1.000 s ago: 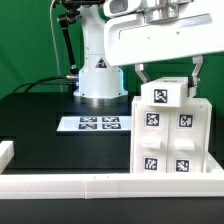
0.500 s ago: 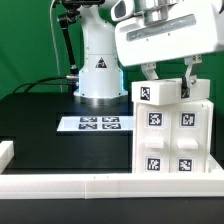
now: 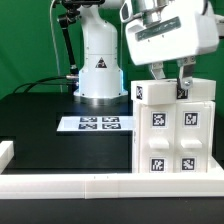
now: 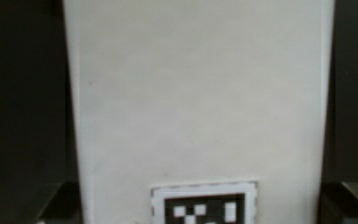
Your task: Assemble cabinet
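The cabinet (image 3: pixel 172 140) is a tall white box with several square tags on its front, standing at the exterior view's right just behind the front rail. Its white top piece (image 3: pixel 160 93) lies askew on the box, edges not yet in line with the box sides. My gripper (image 3: pixel 170 80) comes down from above with a finger on each side of this top piece. In the wrist view the white top piece (image 4: pixel 194 100) fills the space between the two dark fingers (image 4: pixel 44 205), with a tag near my gripper (image 4: pixel 197 208). The jaws stand closed against its sides.
The marker board (image 3: pixel 97 124) lies flat on the black table at mid-left. A long low white rail (image 3: pixel 90 185) runs along the front edge, with a short white stub (image 3: pixel 5 150) at the left. The arm's white base (image 3: pixel 100 72) stands behind.
The gripper has turned with the top piece. The piece looked narrow and skewed on the box before, and still doesn't sit square with the box. The hand has stayed in place.
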`<state>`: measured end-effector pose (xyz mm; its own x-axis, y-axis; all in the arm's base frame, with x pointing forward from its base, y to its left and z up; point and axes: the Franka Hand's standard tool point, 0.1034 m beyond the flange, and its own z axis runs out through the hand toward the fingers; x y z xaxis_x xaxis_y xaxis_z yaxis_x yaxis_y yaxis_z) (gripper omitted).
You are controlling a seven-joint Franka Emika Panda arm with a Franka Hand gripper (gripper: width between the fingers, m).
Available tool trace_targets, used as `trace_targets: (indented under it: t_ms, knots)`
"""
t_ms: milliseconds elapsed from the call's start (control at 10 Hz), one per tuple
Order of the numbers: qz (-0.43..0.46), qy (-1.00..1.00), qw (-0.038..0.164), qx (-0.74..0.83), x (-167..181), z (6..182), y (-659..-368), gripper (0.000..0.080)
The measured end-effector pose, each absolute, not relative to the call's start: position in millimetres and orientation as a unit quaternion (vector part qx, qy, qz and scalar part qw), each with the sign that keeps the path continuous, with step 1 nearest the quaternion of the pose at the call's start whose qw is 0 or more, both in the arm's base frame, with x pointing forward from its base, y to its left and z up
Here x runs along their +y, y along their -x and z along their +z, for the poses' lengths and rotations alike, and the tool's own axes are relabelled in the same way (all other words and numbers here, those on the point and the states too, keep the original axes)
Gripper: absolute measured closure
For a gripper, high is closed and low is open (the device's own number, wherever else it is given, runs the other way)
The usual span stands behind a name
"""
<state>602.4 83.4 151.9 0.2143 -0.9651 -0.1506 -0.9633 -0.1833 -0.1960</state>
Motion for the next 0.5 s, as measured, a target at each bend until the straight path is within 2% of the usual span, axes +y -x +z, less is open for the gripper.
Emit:
trace_targets:
  t_ms: [500]
  knots:
    - [0.017,0.648,0.129,0.751,82.7,150.5,-602.2,0.0242]
